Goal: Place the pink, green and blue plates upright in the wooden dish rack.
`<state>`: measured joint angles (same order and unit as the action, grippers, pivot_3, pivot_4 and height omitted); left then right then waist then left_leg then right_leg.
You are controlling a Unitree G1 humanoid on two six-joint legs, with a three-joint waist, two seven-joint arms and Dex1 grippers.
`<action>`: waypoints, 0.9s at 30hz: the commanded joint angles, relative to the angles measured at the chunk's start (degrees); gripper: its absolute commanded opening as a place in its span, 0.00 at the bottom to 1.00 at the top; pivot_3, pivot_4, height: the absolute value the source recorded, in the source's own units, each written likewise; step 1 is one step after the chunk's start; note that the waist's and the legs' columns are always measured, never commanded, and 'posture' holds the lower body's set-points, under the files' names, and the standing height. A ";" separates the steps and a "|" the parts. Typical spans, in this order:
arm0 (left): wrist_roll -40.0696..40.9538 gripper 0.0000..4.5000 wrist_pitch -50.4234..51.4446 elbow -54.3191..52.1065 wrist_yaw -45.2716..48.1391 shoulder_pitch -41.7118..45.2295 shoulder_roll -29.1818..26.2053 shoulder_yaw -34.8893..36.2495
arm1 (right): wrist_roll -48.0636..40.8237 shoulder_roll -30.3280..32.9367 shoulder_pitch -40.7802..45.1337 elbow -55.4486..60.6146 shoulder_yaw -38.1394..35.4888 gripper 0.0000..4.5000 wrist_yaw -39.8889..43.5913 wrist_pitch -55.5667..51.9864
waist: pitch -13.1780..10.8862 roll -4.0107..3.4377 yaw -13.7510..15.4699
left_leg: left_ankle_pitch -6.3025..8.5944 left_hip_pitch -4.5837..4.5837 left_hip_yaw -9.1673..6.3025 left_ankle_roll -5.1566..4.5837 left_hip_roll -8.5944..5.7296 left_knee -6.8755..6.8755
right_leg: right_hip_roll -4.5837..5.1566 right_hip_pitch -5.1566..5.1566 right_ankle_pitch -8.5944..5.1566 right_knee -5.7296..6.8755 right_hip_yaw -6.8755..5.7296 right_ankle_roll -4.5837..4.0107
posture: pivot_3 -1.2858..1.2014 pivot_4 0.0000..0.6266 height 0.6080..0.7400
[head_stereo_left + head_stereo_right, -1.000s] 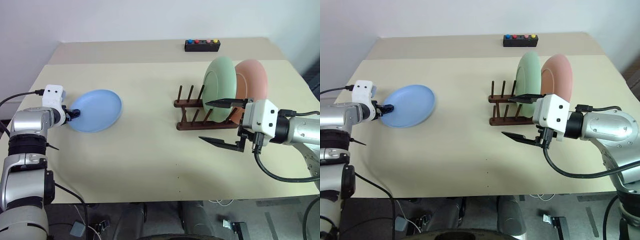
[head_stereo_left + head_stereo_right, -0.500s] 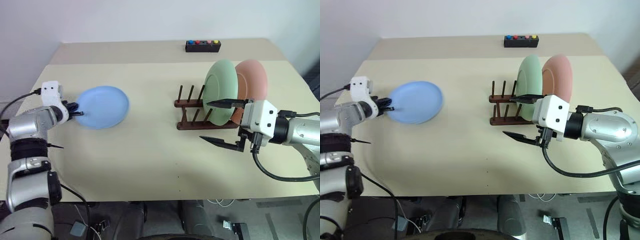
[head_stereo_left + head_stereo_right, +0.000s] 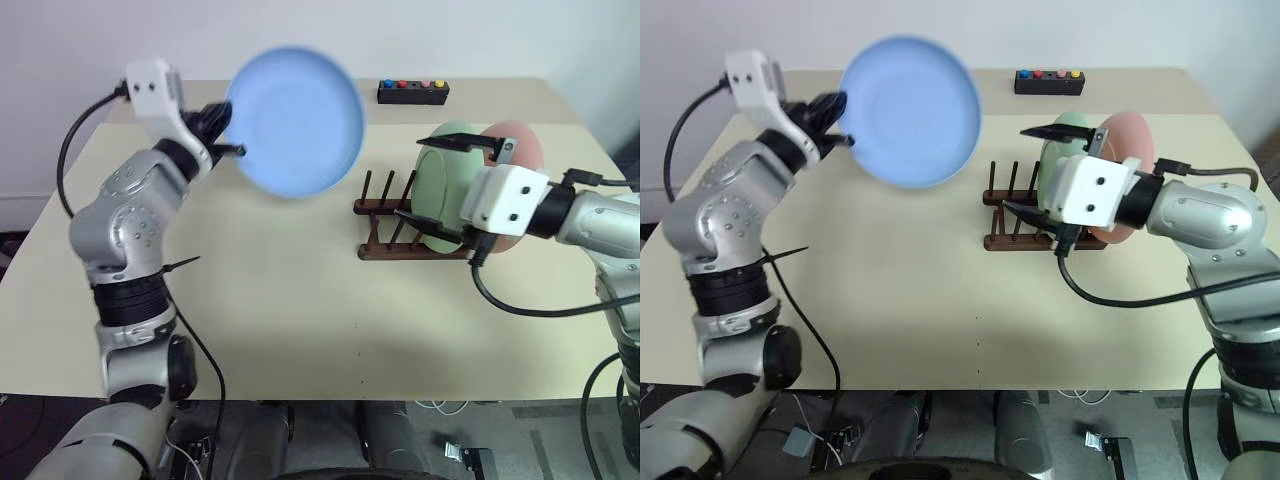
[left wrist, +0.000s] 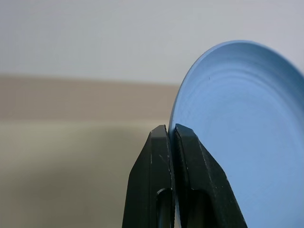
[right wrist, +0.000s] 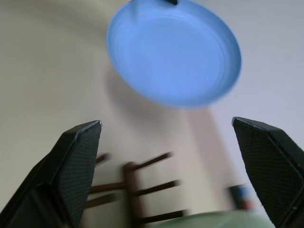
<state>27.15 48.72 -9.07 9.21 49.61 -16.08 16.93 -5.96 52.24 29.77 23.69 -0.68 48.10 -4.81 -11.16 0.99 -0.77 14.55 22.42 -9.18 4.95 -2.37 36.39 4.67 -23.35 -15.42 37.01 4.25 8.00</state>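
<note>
The blue plate [image 3: 295, 120] hangs in the air above the table's far left part, tilted up with its hollow face toward me. My left gripper [image 3: 226, 130] is shut on its left rim; in the left wrist view the two fingers [image 4: 156, 156] pinch the plate's edge [image 4: 237, 133]. The green plate [image 3: 441, 192] and the pink plate [image 3: 521, 150] stand upright in the right end of the wooden dish rack [image 3: 376, 207]. My right gripper [image 3: 432, 178] is wide open in front of the green plate, holding nothing, and its open jaws [image 5: 166, 122] face the blue plate [image 5: 175, 54].
A black box with coloured buttons [image 3: 412, 92] lies at the table's far edge. The rack's left pegs [image 3: 388, 185] stand bare. Cream tabletop [image 3: 280, 290] stretches in front of the rack.
My left gripper shut on the blue plate's rim and lifted it off the table, up and to the right. The right gripper rose and rolled in front of the green plate.
</note>
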 commanded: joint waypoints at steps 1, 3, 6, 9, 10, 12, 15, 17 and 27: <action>-0.36 0.01 -0.20 -5.31 -4.01 3.24 2.01 -2.26 | 6.54 -1.69 3.54 -1.75 1.93 1.00 -3.18 6.26 | 0.00 0.00 -0.15 | 0.00 0.00 0.01 0.00 0.00 -0.03 | 0.00 0.00 0.00 -0.02 0.00 0.00 | 0.52 0.24 1.00; -1.06 0.01 -0.58 -5.99 -5.73 4.07 3.28 -3.09 | 8.41 -2.71 4.70 -2.64 2.94 1.00 -3.85 7.81 | 0.01 -0.02 -0.37 | -0.02 -0.03 0.02 0.04 0.01 -0.10 | -0.01 -0.02 0.00 -0.02 0.02 0.00 | 0.52 0.24 1.00; 0.18 0.01 0.56 -7.56 -8.05 5.86 6.06 -4.05 | 13.24 -4.61 6.55 -4.60 5.56 1.00 -5.72 10.67 | 0.01 -0.01 -0.38 | -0.05 -0.05 0.03 0.08 0.01 -0.13 | -0.02 -0.05 0.00 0.00 0.03 -0.01 | 0.52 0.24 1.00; 1.20 0.01 1.46 -8.42 -8.48 6.21 6.88 -4.17 | 16.75 -5.60 7.52 -6.63 6.67 1.00 -7.08 13.13 | 0.00 0.00 -0.19 | -0.05 -0.02 0.03 0.08 0.01 -0.10 | -0.02 -0.05 0.00 0.00 0.03 -0.01 | 0.52 0.24 1.00; 1.20 0.01 1.63 -8.51 -8.55 6.18 6.85 -4.18 | 17.61 -5.72 7.70 -7.25 7.03 1.00 -7.23 13.98 | 0.00 0.00 -0.19 | -0.05 -0.02 0.03 0.08 0.00 -0.10 | -0.01 -0.05 0.00 0.00 0.03 -0.01 | 0.52 0.24 1.00; 1.63 0.01 2.20 -8.87 -8.80 6.11 6.91 -4.01 | 18.62 -6.14 7.81 -8.08 7.47 1.00 -7.30 15.14 | 0.00 0.00 -0.15 | -0.05 -0.02 0.03 0.09 0.00 -0.12 | -0.01 -0.05 0.00 -0.02 0.03 -0.01 | 0.52 0.24 1.00; 2.09 0.01 2.80 -9.45 -8.62 5.73 6.75 -4.27 | 20.23 -7.21 8.21 -9.24 8.54 1.00 -7.52 16.20 | 0.00 0.00 -0.17 | -0.06 -0.02 0.03 0.09 0.00 -0.11 | -0.01 -0.04 0.00 -0.01 0.03 -0.01 | 0.52 0.24 1.00; 2.56 0.00 3.15 -9.86 -8.34 5.46 6.86 -4.32 | 21.58 -7.93 8.66 -10.21 9.55 0.94 -7.77 16.88 | 0.00 0.00 -0.24 | -0.05 -0.03 0.03 0.09 0.00 -0.12 | -0.02 -0.04 0.00 -0.01 0.03 -0.01 | 0.52 0.24 1.00; 4.06 0.00 4.60 -11.29 -8.06 4.52 7.03 -5.04 | 24.41 -10.05 9.52 -12.05 10.63 0.02 -8.08 17.99 | -0.01 0.01 -0.25 | -0.17 -0.02 0.02 0.30 0.00 -0.12 | -0.02 -0.04 0.00 -0.01 0.02 -0.01 | 0.52 0.24 1.00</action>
<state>30.54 53.53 -18.12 1.05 53.87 -8.95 12.03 18.83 42.55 38.39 10.81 11.34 40.91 12.79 -11.17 1.00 -1.02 14.38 22.40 -9.15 5.25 -2.37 36.27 4.65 -23.39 -15.42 37.00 4.28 7.99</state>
